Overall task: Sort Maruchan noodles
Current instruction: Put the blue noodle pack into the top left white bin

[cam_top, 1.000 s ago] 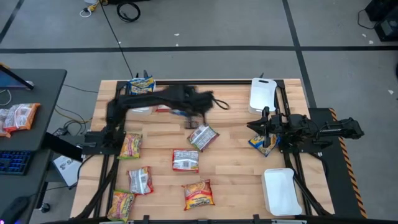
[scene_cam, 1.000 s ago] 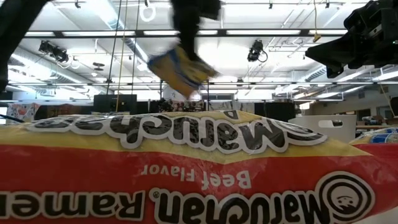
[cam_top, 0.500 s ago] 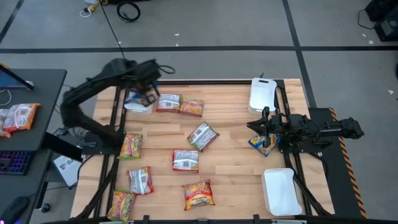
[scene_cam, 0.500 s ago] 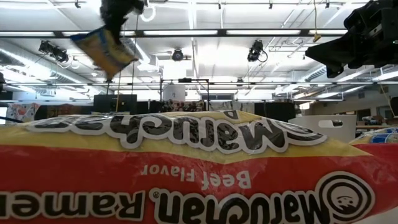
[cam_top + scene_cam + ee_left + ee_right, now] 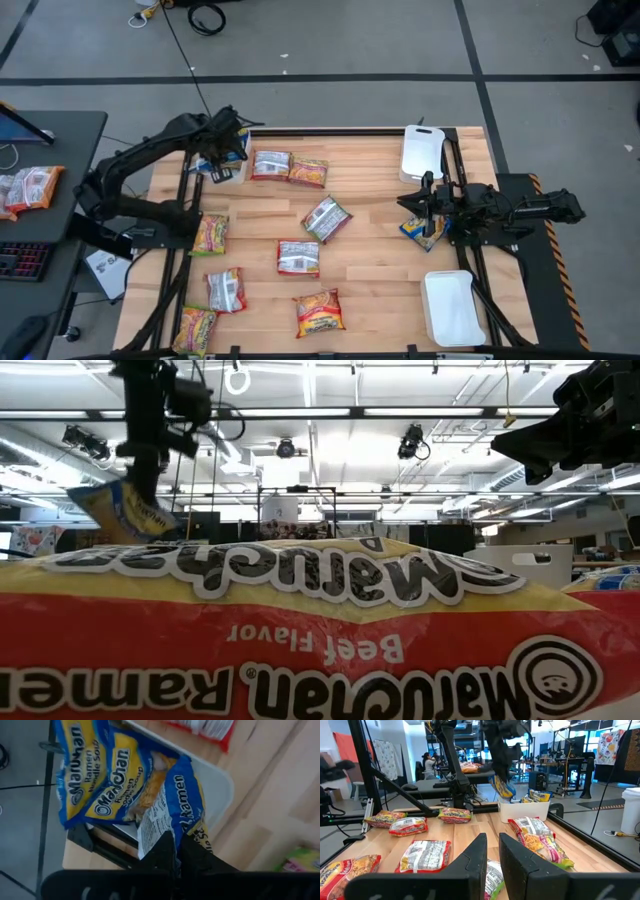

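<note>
Two pincers: my left pincer (image 5: 222,152) works at the table's (image 5: 380,265) 10 o'clock corner; my right pincer (image 5: 424,206) waits at 3 o'clock
Left grip: pressed together on the edge of a blue pack (image 5: 175,805), which hangs tilted below my fingers
Blue pack: over the left tray (image 5: 220,785) in that 10 o'clock corner, just above more blue packs (image 5: 95,775) lying in it; I cannot tell whether it touches them
Right grip: fingers a little apart, nothing between them
Right side: a blue-yellow pack (image 5: 420,231) lies on the wood just at 6 o'clock of my right pincer
Far row: a silver pack (image 5: 270,164) and an orange pack (image 5: 309,172) lie side by side, at 3 o'clock of the left tray
Middle: a tilted silver pack (image 5: 327,218), with a flat silver pack (image 5: 298,257) near it at 7 o'clock
Left edge: a green pack (image 5: 210,234) at 9 o'clock, a striped silver pack (image 5: 226,290) at 8 o'clock and a yellow pack (image 5: 196,327) at 7 o'clock
Near edge: a red pack (image 5: 320,312) at 6 o'clock
Low view: a beef pack (image 5: 320,645) fills it, lettering upside down
Other trays: a far tray (image 5: 422,152) at 1 o'clock, a near tray (image 5: 449,307) at 5 o'clock
</note>
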You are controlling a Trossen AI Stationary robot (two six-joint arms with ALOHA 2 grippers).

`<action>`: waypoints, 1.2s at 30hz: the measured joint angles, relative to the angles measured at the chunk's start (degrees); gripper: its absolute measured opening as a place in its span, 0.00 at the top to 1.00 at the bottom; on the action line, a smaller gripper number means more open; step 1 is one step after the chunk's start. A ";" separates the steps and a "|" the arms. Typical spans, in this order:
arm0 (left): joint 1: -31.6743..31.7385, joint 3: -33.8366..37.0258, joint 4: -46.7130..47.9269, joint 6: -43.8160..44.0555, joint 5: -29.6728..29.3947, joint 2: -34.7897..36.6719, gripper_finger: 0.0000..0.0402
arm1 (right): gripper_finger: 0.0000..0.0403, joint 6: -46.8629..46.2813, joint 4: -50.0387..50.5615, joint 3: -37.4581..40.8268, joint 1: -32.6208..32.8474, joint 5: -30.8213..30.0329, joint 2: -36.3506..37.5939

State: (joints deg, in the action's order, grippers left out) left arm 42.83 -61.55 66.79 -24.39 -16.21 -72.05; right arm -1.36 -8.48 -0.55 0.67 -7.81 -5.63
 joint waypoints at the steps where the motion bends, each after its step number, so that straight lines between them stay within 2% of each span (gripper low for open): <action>1: 0.71 1.35 -1.35 -0.61 0.41 -0.02 0.97 | 0.86 -0.01 0.01 0.02 -0.02 0.00 0.00; 7: 2.87 5.54 -8.14 -3.72 8.51 -0.02 0.94 | 0.86 0.01 -0.01 0.02 0.00 0.00 0.00; 15: 2.77 5.73 -16.20 -8.19 9.12 -0.02 0.96 | 0.86 0.01 -0.01 0.00 -0.01 0.00 0.00; 17: 3.14 5.73 -18.41 -7.95 11.03 -0.02 0.96 | 0.86 0.01 0.02 0.02 -0.02 0.00 0.00; 24: 8.52 5.73 -23.27 0.51 23.27 -0.02 0.96 | 0.86 0.00 -0.01 0.00 -0.02 0.00 0.00; 30: 10.40 5.73 -26.77 7.68 30.80 -0.02 0.97 | 0.86 0.01 0.02 -0.01 -0.02 0.00 0.00; 36: 8.36 9.85 -41.99 16.45 36.27 0.00 0.97 | 0.86 0.00 0.02 0.02 -0.02 0.00 0.00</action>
State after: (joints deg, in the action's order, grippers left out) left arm 51.20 -51.70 24.80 -7.94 20.06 -72.05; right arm -1.36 -8.47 -0.54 0.64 -7.81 -5.63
